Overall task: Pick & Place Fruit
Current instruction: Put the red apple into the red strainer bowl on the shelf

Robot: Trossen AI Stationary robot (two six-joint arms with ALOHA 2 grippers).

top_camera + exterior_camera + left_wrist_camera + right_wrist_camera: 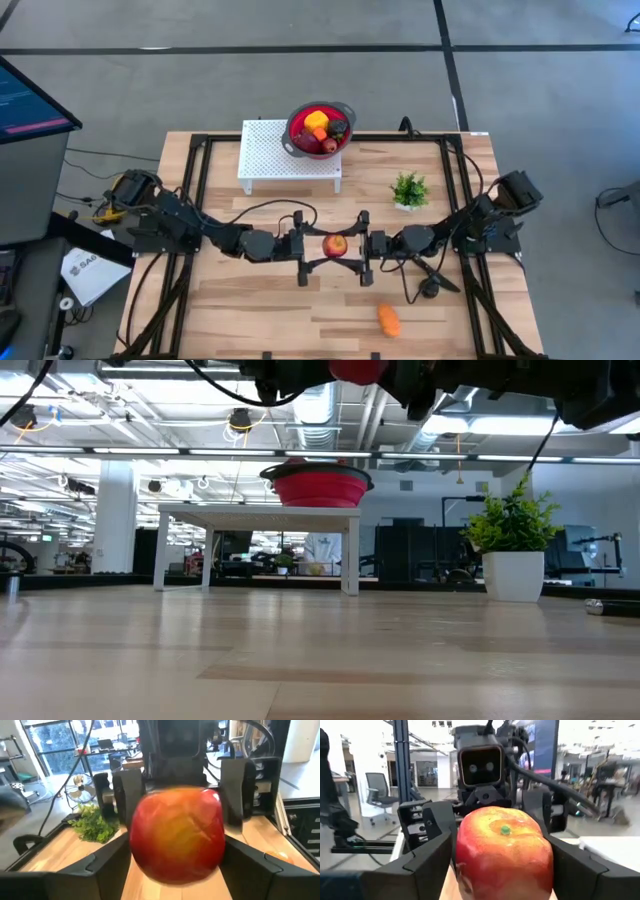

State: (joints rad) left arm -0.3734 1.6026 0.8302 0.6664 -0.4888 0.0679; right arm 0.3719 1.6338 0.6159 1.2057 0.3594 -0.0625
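Observation:
A red-and-yellow apple [335,244] hangs in the air over the middle of the table, between my two grippers. My left gripper [318,245] reaches in level from the table's left and is shut on the apple [177,835]. My right gripper [352,245] reaches in level from the table's right; its open fingers [427,860] stand close on either side of the apple [504,850]. An orange fruit [388,320] lies on the table near the front edge. Several more fruit sit in a red bowl [296,128]. My left gripper pinches the apple between its two fingers [107,865], at the apple's near and far sides [137,855]. The fingers come in level from the table's left. The apple is lifted clear of the table. My right gripper: I cannot tell whether its fingers touch the apple.
The red bowl stands on a white perforated stand [270,160] at the table's far side. A small potted plant [409,190] stands to the right of the stand. A black-handled tool [430,285] lies on the wood under the right arm. A dark frame [200,180] rims the table.

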